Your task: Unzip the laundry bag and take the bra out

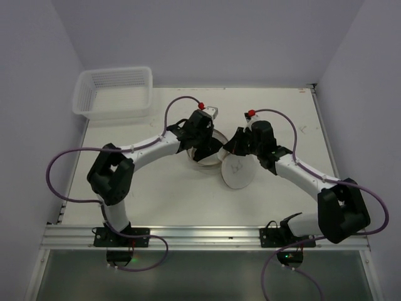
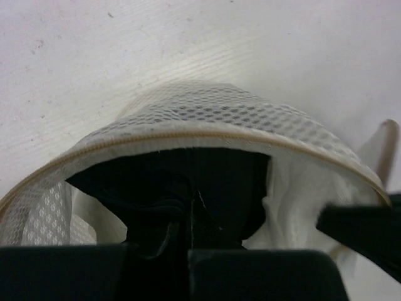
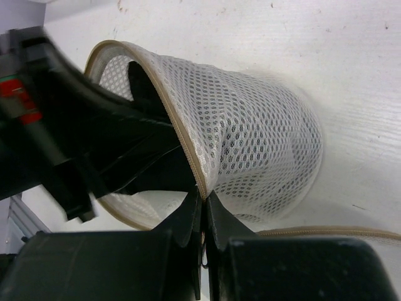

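Note:
The laundry bag (image 1: 208, 164), white mesh with a beige zipper rim, stands open at the table's middle. Its round flap (image 1: 238, 172) with the black pictogram is tilted up, on the right. My left gripper (image 1: 202, 148) reaches into the bag's mouth. In the left wrist view it (image 2: 191, 216) is shut on dark fabric, the black bra (image 2: 156, 185), under the mesh wall (image 2: 207, 116). My right gripper (image 1: 224, 149) is shut on the bag's beige rim (image 3: 188, 150), pinching it at the fingertips (image 3: 204, 199), beside the mesh side (image 3: 257, 132).
A white plastic mesh basket (image 1: 116, 93) stands at the back left corner. The left arm's black wrist (image 3: 44, 125) fills the left of the right wrist view, close to my right gripper. White walls enclose the table on three sides.

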